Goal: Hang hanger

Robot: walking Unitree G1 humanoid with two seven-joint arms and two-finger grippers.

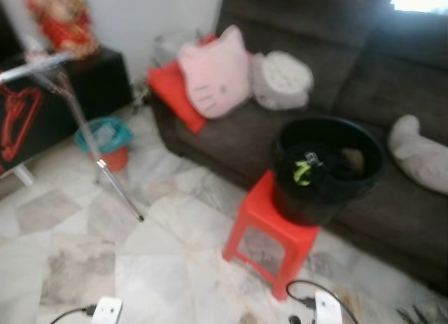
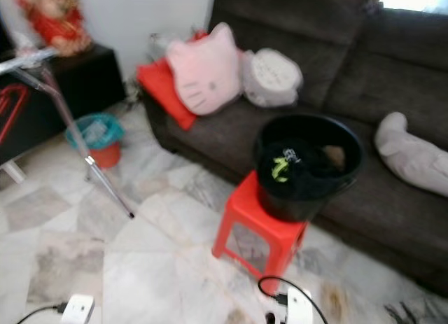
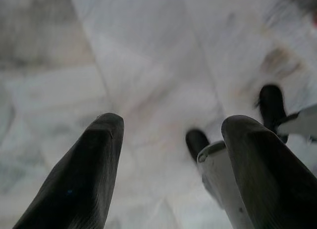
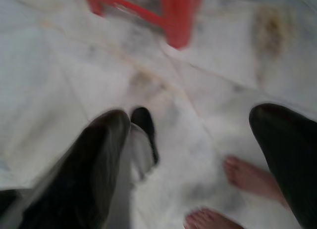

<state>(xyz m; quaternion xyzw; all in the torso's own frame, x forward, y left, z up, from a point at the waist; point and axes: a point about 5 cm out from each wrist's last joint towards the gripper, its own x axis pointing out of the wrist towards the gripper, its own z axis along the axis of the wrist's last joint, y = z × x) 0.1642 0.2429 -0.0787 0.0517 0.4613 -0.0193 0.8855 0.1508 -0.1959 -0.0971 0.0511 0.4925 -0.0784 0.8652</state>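
Note:
Red hangers (image 1: 17, 121) hang at the far left under a metal rack bar (image 1: 38, 66) whose slanted leg (image 1: 105, 166) reaches the floor. A black bucket (image 1: 327, 166) stands on a red stool (image 1: 269, 233) in front of the sofa; black clothing with a yellow-green print (image 1: 302, 171) lies inside. Both arms hang low. In the left wrist view my left gripper (image 3: 173, 125) is open over the marble floor. My right gripper (image 4: 193, 117) is open too, with nothing between its fingers.
A dark sofa (image 1: 392, 86) with a pink cat cushion (image 1: 213, 72), a red cushion (image 1: 175, 93) and a white cushion (image 1: 280, 79) spans the back. A teal and orange bin (image 1: 105, 142) sits by the rack leg. A person's bare feet (image 4: 247, 177) stand close to my right gripper.

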